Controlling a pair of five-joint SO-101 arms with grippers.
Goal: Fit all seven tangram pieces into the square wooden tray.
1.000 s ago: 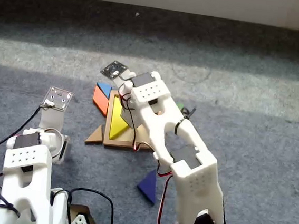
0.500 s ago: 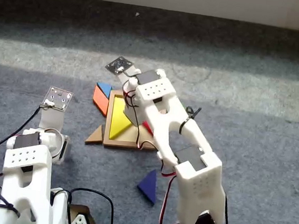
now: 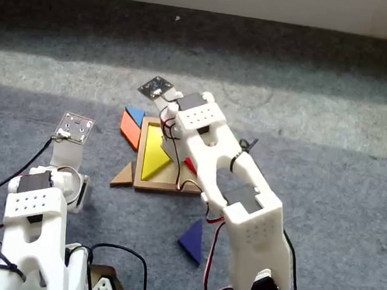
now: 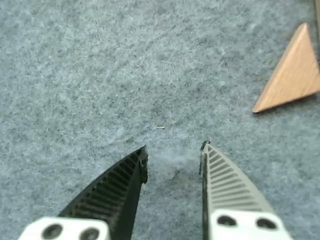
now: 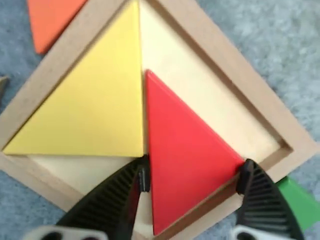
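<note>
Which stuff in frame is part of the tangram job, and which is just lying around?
Job:
wooden tray
yellow triangle, in the tray
red triangle, in the tray
orange piece, light blue piece, tan triangle, dark blue triangle, green piece, all outside the tray

Lying about:
grey carpet
arm cables
</note>
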